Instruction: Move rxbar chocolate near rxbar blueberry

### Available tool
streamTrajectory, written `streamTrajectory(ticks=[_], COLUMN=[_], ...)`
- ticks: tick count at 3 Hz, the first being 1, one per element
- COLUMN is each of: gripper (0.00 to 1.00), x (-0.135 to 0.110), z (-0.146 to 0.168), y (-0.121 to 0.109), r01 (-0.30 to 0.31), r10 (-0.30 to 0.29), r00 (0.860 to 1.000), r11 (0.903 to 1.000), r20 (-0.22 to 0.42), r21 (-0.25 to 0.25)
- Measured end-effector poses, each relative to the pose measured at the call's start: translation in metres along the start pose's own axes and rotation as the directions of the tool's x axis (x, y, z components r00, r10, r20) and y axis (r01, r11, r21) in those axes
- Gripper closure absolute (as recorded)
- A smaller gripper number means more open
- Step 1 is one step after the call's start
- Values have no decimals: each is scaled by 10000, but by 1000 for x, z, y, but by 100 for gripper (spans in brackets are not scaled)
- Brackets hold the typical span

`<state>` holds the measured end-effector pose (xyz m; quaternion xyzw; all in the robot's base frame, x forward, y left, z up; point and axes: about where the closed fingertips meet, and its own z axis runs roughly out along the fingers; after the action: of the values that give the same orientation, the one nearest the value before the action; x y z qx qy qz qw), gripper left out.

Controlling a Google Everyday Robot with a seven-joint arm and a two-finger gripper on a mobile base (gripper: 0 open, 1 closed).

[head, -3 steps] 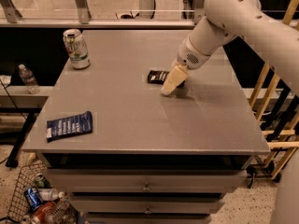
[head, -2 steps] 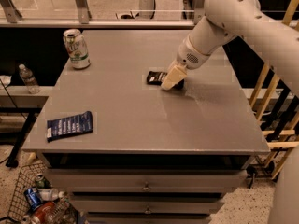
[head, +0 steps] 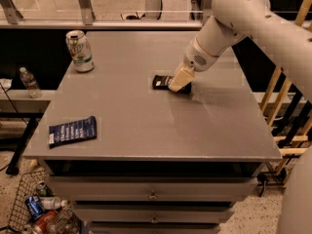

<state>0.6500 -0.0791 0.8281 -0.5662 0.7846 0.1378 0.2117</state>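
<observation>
The rxbar chocolate [head: 161, 82] is a small dark bar lying flat near the middle of the grey table [head: 146, 121]. My gripper [head: 178, 80] hangs from the white arm at the upper right and sits right over the bar's right end, partly hiding it. The rxbar blueberry [head: 73, 131] is a navy blue bar with white lettering at the table's front left corner, far from the gripper.
A green and white can [head: 80, 50] stands at the table's back left. A water bottle [head: 30, 82] stands on a low shelf to the left. A wire basket [head: 36, 213] with cans sits on the floor at the lower left. Wooden rails [head: 285, 106] stand to the right.
The gripper has closed on the right end of the chocolate bar. The bars and the can have not moved.
</observation>
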Motion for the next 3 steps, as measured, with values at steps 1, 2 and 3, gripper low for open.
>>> streamTrajectory(ticks=[1,2,3], gripper=[100,100,100], x=[-21,-56,-56], z=[-26,-59,-59], y=[22,68,68], r01=[708,1791,1795], r10=[-715,-1811,-1814], r00=[9965,9765,9765], r11=[9973,9834,9834], r20=[427,1166,1166], r21=[194,275,272])
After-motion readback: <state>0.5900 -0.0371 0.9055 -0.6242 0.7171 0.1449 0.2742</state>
